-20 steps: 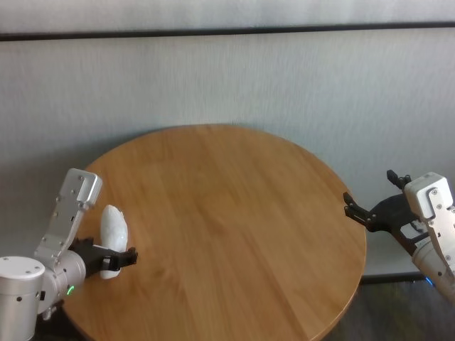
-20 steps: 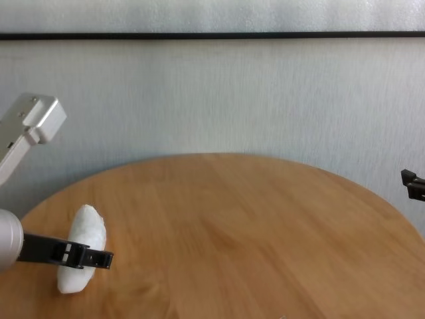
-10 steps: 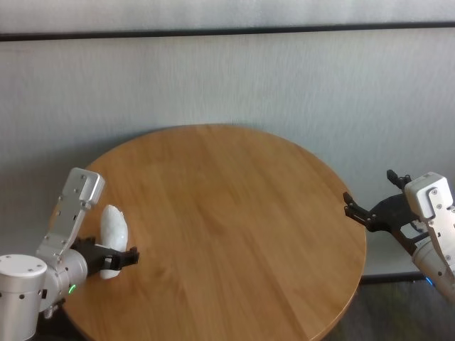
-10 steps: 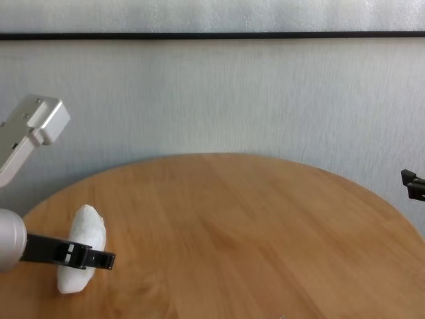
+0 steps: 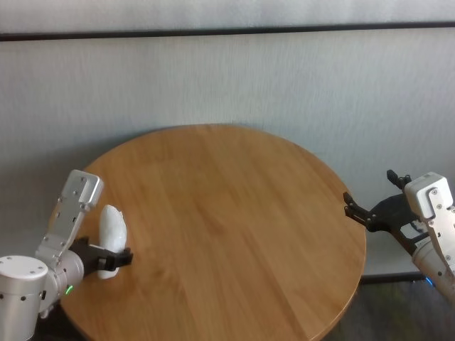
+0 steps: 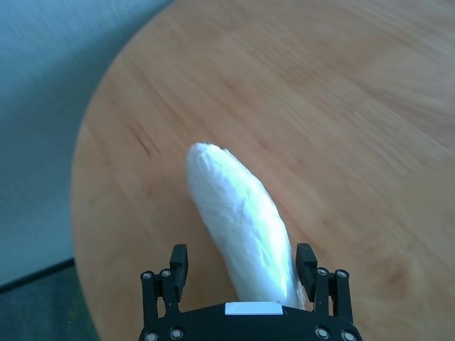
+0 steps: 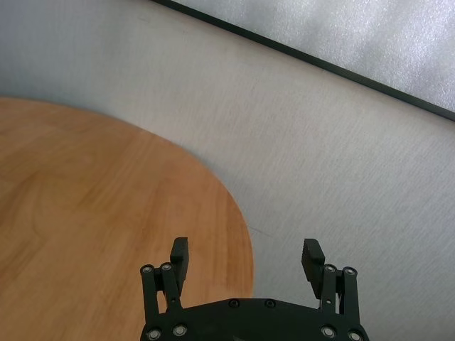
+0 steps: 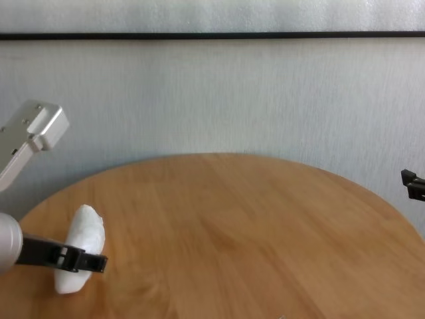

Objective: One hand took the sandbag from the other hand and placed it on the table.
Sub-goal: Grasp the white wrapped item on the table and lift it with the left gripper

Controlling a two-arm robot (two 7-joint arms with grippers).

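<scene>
While it lies on the round wooden desk near its left edge, the white, lumpy, slightly glossy sandbag sits between the spread fingers of the left claw. The right claw hangs spread off the desk's right edge.

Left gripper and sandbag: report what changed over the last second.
The left gripper drew back slightly toward the robot, its open fingers either side of the sandbag; no grip shows. The sandbag lies at the table's left edge as before. The right gripper hangs open beyond the right edge, unmoved.
</scene>
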